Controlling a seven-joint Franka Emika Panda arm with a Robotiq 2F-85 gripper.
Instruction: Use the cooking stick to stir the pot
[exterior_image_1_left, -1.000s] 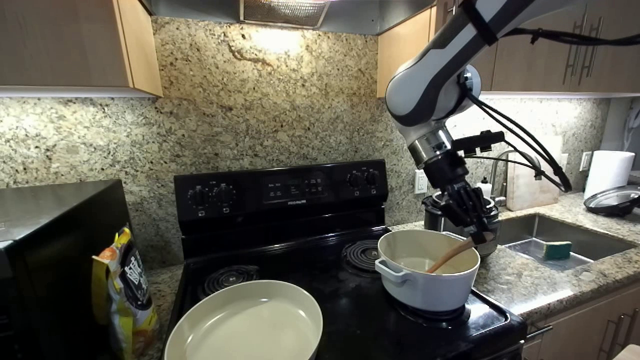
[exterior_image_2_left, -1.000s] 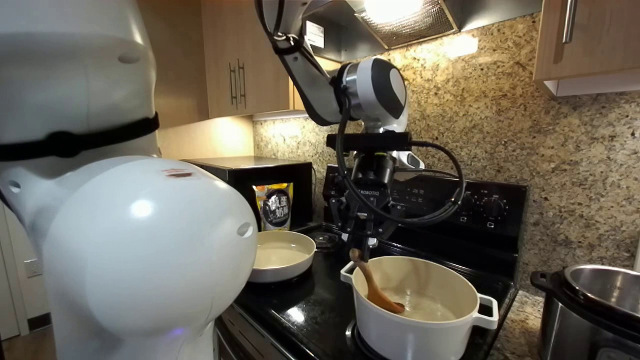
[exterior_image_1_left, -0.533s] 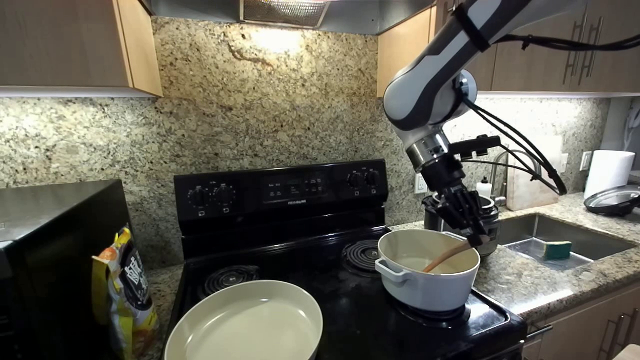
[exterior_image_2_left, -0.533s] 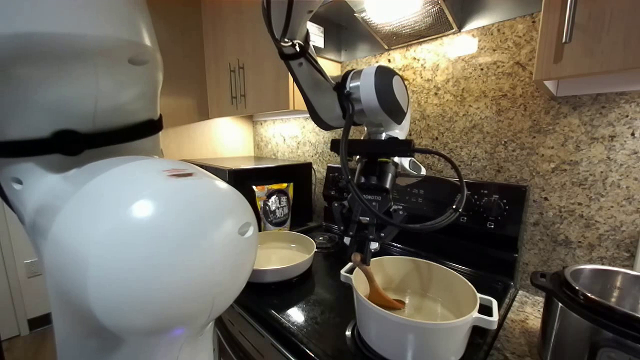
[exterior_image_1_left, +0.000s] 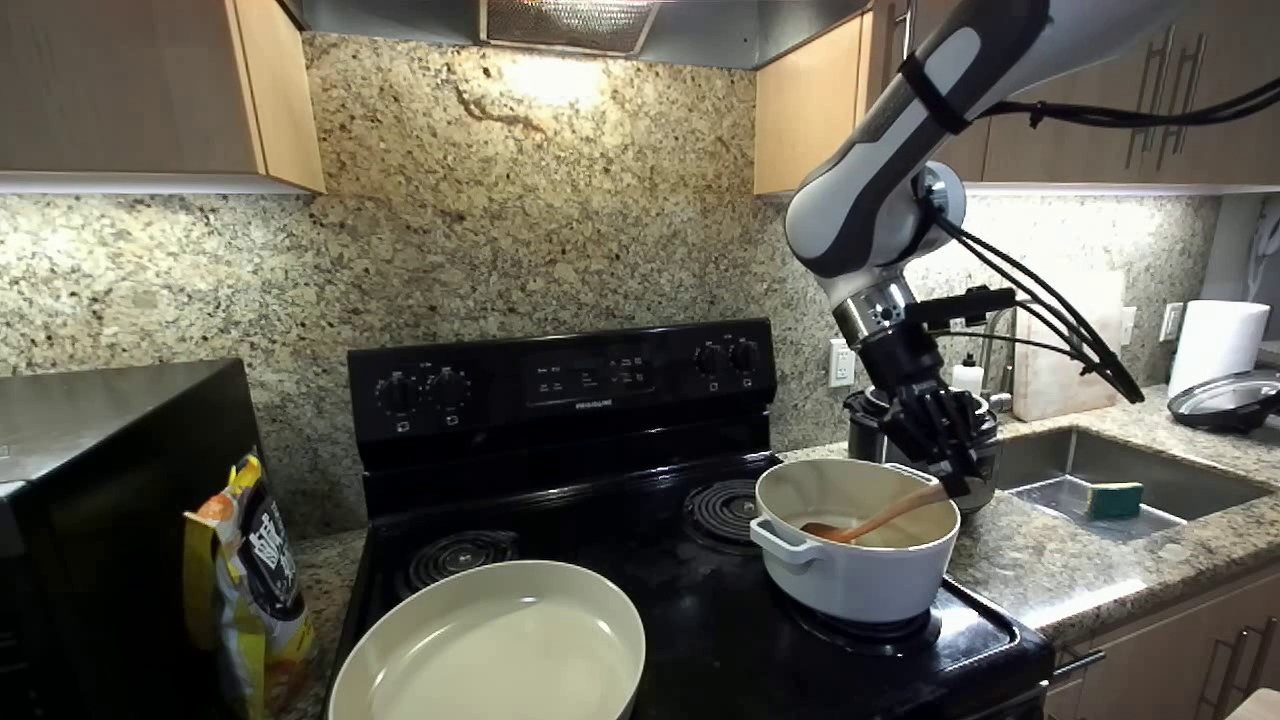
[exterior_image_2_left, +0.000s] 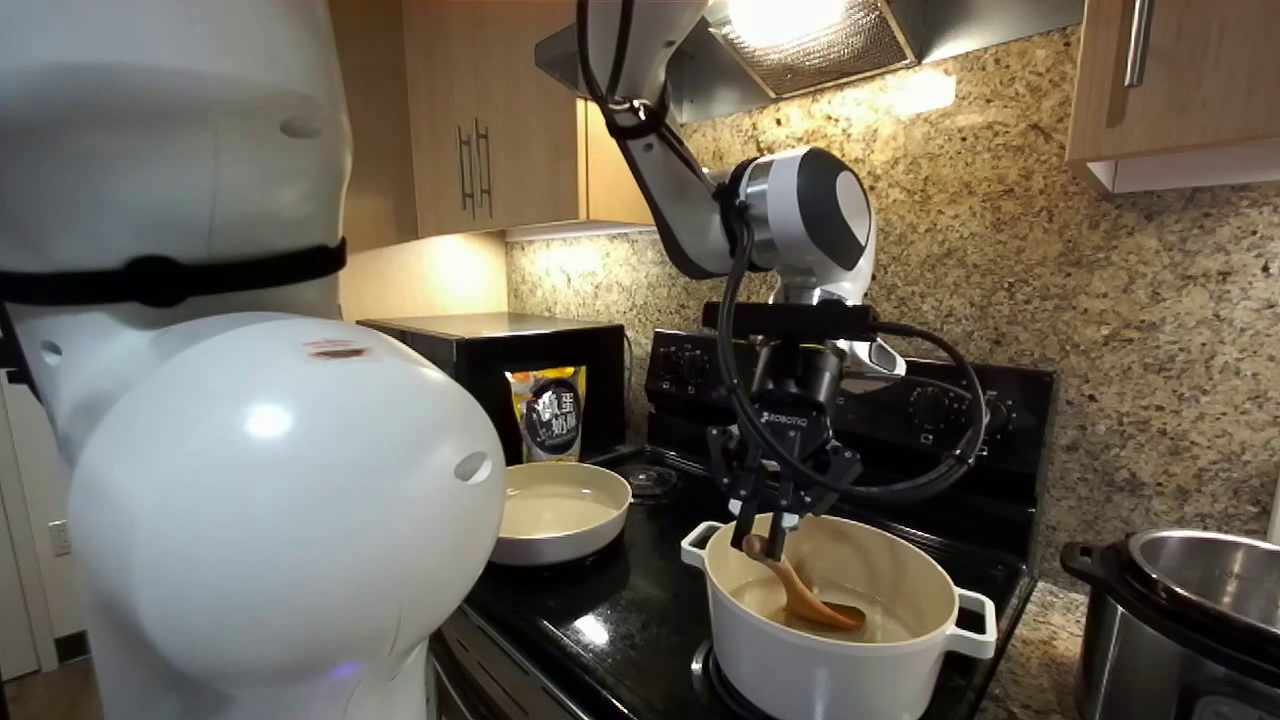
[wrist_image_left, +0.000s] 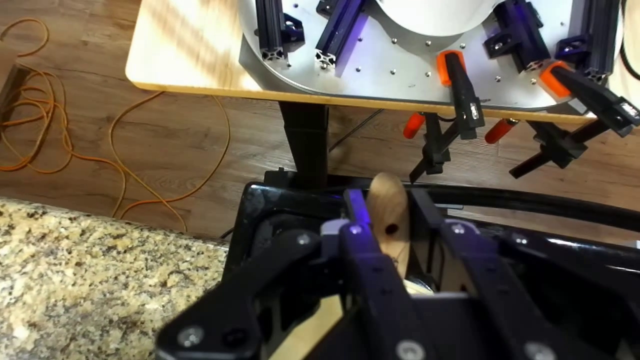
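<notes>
The white pot (exterior_image_1_left: 850, 585) stands on the front right burner of the black stove, and it shows in both exterior views (exterior_image_2_left: 830, 670). The cooking stick (exterior_image_1_left: 890, 512) is a light-brown wooden spoon. It leans inside the pot, its head (exterior_image_2_left: 825, 615) low in the pot and its handle end up near the rim. My gripper (exterior_image_2_left: 760, 538) is just above the pot's rim, its two fingers closed around the handle end. In the wrist view the handle (wrist_image_left: 388, 215) sits between the fingertips (wrist_image_left: 390, 195). The pot is mostly hidden there by the gripper.
A wide shallow cream dish (exterior_image_1_left: 500, 650) stands on the stove left of the pot. A steel cooker (exterior_image_2_left: 1180, 620) stands on the counter beside the stove. A sink with a sponge (exterior_image_1_left: 1114, 499) lies beyond it. A snack bag (exterior_image_1_left: 265, 590) leans by the black microwave (exterior_image_1_left: 120, 500).
My gripper has moved down, carrying the spoon. The spoon's head has swept across inside the pot, and its handle now lies lower. The pot has not visibly moved.
</notes>
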